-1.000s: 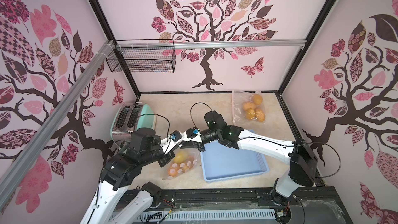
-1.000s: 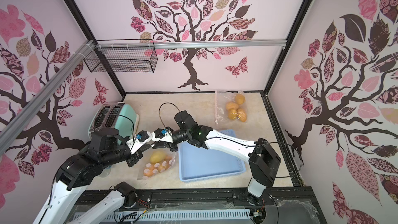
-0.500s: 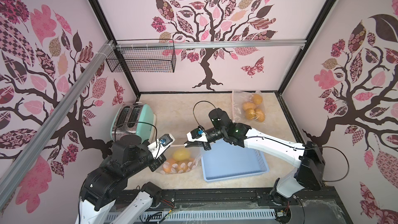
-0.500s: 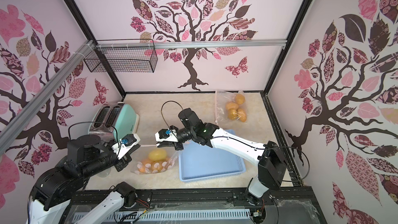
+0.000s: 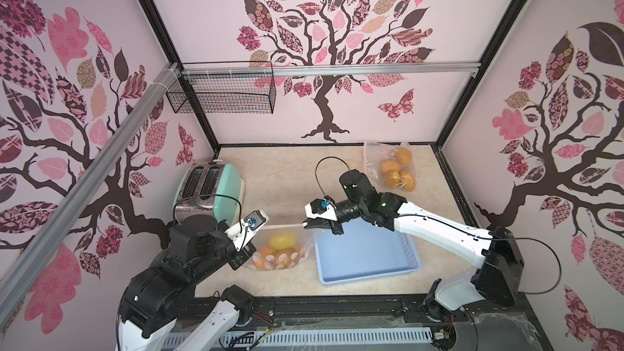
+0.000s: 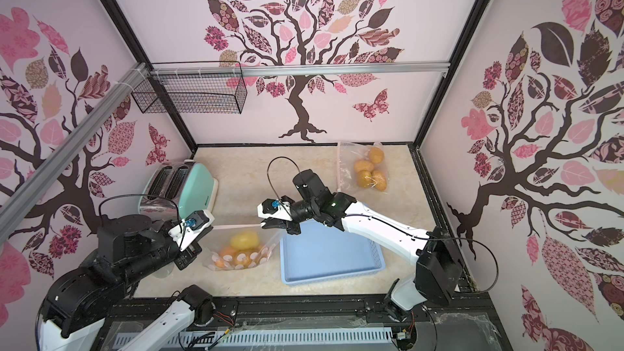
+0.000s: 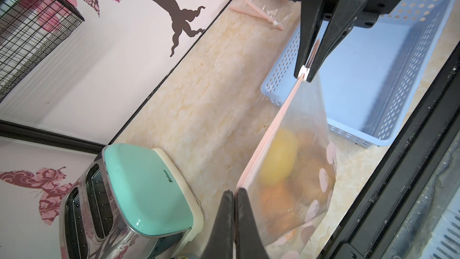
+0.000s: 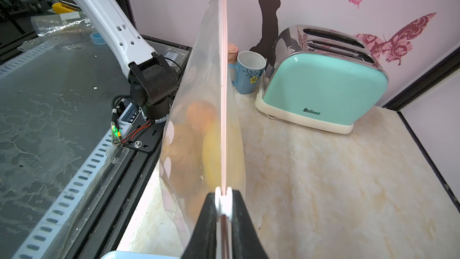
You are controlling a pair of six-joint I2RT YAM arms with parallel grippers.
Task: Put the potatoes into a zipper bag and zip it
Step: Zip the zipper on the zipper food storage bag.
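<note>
The zipper bag (image 5: 297,248) (image 6: 263,248), clear with pale pink spots, hangs upright between both grippers at the front of the table. Inside lie the potatoes (image 5: 279,240) (image 6: 243,240), one yellow on top of orange-brown ones. My left gripper (image 5: 261,229) (image 7: 233,191) is shut on one end of the pink zip strip (image 8: 224,95). At the other end, beside the blue basket, my right gripper (image 5: 305,225) (image 8: 224,193) is shut on the white slider (image 7: 304,70) (image 8: 224,203). The strip runs taut and pressed together between them.
A blue perforated basket (image 5: 368,258) sits just right of the bag. A mint toaster (image 5: 209,190) stands to the left, with a blue mug (image 8: 246,71) beside it. A second bag of potatoes (image 5: 395,170) lies at the back right. A wire basket (image 5: 223,92) hangs on the back wall.
The two grippers, close together a second ago, have drawn apart. My left arm swung back to the left, and the zip strip now stretches straight between them.
</note>
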